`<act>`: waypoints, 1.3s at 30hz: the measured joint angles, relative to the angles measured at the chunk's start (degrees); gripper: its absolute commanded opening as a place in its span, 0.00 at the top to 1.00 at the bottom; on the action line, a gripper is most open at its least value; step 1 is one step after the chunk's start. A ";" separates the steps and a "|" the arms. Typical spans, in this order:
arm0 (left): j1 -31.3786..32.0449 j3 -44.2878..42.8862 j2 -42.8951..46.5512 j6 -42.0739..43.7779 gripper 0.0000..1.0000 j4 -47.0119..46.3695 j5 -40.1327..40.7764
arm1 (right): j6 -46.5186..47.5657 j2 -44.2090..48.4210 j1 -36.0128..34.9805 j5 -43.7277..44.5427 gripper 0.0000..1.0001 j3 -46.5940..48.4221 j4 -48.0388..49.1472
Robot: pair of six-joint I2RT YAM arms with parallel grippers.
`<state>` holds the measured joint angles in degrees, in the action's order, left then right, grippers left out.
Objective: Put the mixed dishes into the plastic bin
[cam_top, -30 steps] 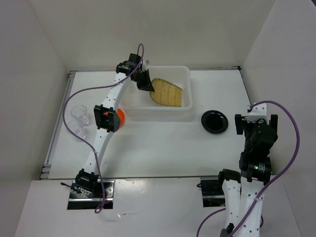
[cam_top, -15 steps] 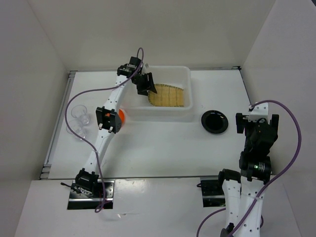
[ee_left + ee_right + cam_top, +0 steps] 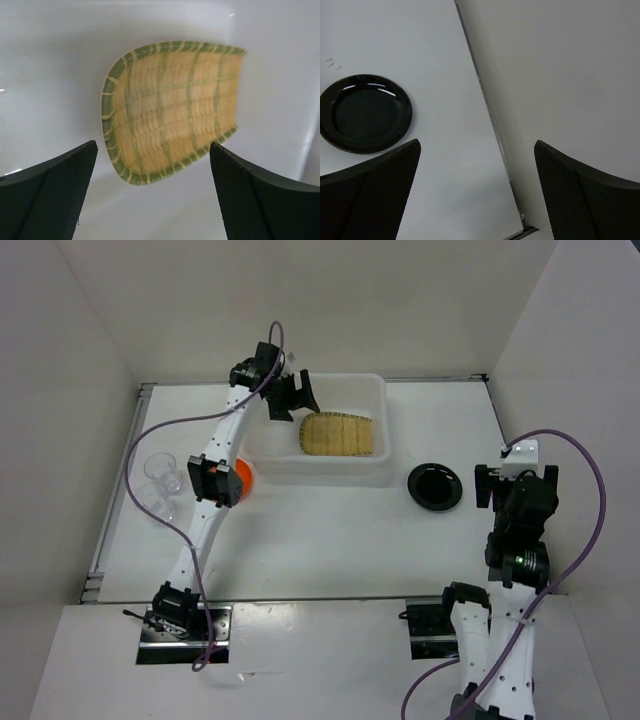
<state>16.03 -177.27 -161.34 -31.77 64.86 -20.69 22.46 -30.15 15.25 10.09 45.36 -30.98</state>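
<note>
currently, the left gripper (image 3: 296, 397) has its fingers (image 3: 55, 195) spread wide with nothing between them. both black pads frame the left wrist view and touch no object. below the gap lies the bamboo tray (image 3: 170, 107), flat on the floor of the plastic bin (image 3: 372, 392). its rounded end points left in the left wrist view, and its straight end lies close to a bin wall. the gripper hovers over the bin's far left corner (as seen from the top camera), above the rim.

the right gripper (image 3: 477, 150) is likewise fully spread and holds nothing. it hangs above the table (image 3: 330, 540) near the right edge. the black plate (image 3: 366, 113) rests on the table to the left of that gripper's fingers, between the bin and the right arm and apart from both.

the orange plate (image 3: 247, 476) sits just beside the bin's near left corner, mostly hidden under the left arm's elbow. two clear cups (image 3: 160, 470) stand upright together near the table's left edge, well apart from the bin.
</note>
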 measured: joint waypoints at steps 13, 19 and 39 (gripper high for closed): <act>-3.96 -1.99 29.86 1.38 0.00 1.11 2.71 | -0.96 -24.98 1.53 -6.80 0.04 1.53 -0.57; 2.38 0.00 36.57 1.77 0.00 5.22 5.88 | -0.48 -36.54 6.05 -15.47 0.03 5.84 -0.63; 6.25 49.05 72.54 1.64 0.00 7.37 22.91 | 2.80 -74.49 17.84 -45.72 0.01 22.29 -9.38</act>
<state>22.28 -128.22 -88.79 -30.13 72.23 2.22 25.26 -104.64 33.08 -35.64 67.66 -40.36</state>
